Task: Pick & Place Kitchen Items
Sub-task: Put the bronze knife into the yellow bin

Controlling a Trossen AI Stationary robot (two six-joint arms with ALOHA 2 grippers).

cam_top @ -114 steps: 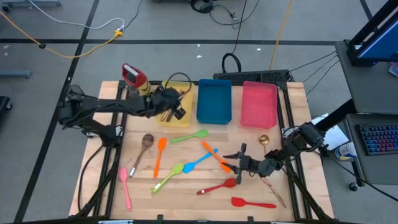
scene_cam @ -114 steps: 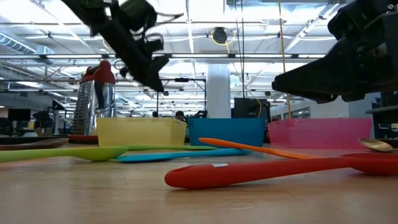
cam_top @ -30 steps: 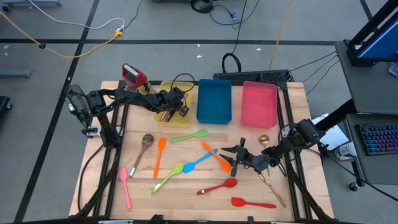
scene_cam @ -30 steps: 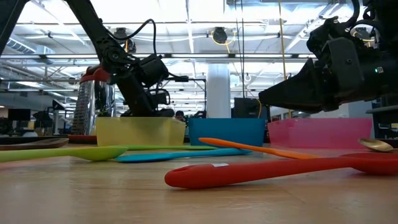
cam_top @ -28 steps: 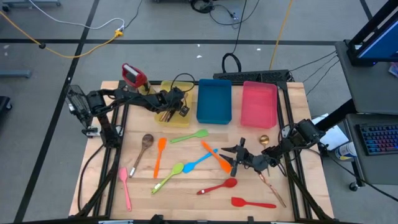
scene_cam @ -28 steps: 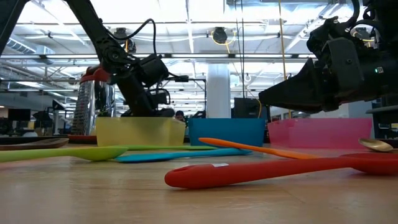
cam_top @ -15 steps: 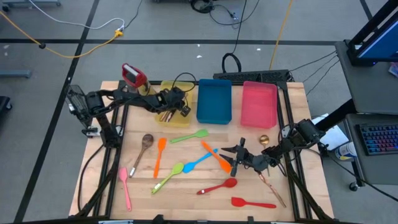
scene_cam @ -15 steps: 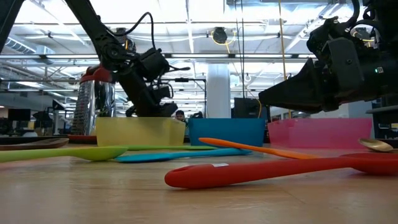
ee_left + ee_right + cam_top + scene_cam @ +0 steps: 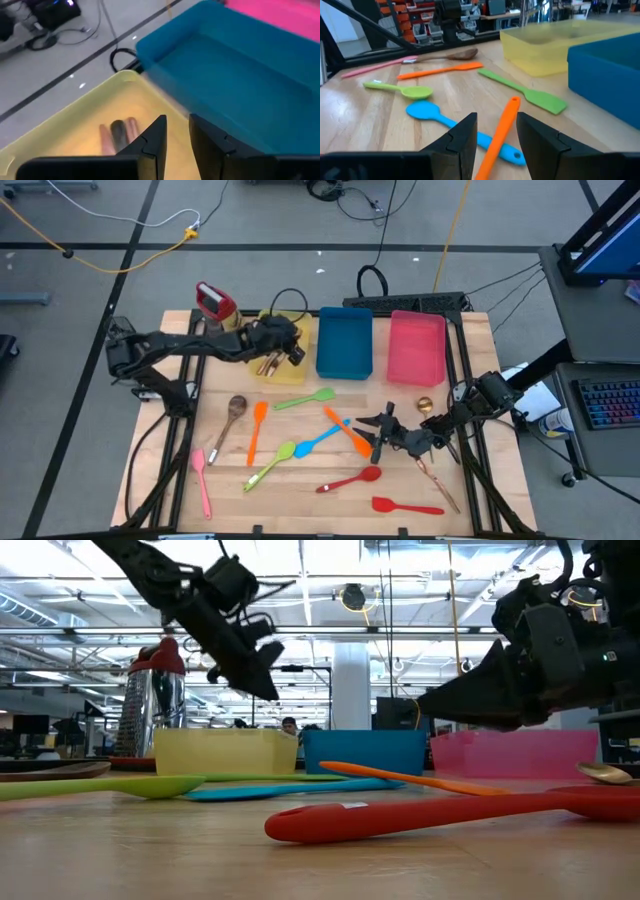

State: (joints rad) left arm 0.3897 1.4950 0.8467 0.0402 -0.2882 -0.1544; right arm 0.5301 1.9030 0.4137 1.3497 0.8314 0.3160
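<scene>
Three trays (image 9: 344,340); both grippers' fingers (image 9: 152,142) part narrowly, empty, above ten loose utensils (image 9: 327,437).

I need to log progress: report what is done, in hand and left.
Done: a few brown and dark utensils lie in the yellow tray.

In hand: nothing. The left hand is open and empty above that tray; the right hand is open over the orange utensil, not gripping it.

Left: about ten utensils on the table; the blue tray is empty.
</scene>
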